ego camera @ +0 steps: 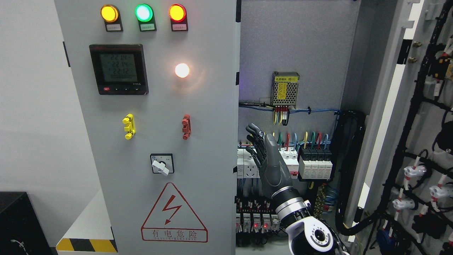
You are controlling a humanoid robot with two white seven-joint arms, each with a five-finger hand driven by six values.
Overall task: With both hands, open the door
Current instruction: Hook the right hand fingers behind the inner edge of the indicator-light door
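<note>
Door, left one: left door (152, 124) is still shut. It fills the space left of the hand and faces the robot flat on.
Door, right one: right door (417, 141) is swung wide open, far to the right of the hand. Its inside shows, with black cables and white plugs.
Long way of the left door: it stands tall, up and down. Its free edge (236, 141) runs top to bottom just left of the hand.
Hand: right hand (265, 159) comes up from the bottom, a bit right of the middle. It is raised inside the open half of the box, in front of the switches (315, 161).
Hand's fingers: fingers (255, 141) are spread loosely and point up and a bit left. They hold nothing. They look very near the free edge, but touching cannot be told.
Other hand: not seen.
On the left door: three round lights (143, 12) sit at the top, a meter (118, 69) lower down, a turn knob (161, 164) and a warning sign (173, 214) near the bottom.
Step now: it looks like one door is done and the hand is going for the second.
Next move: fingers likely need to hook behind the free edge, then pull it toward the robot so it swings left.
</note>
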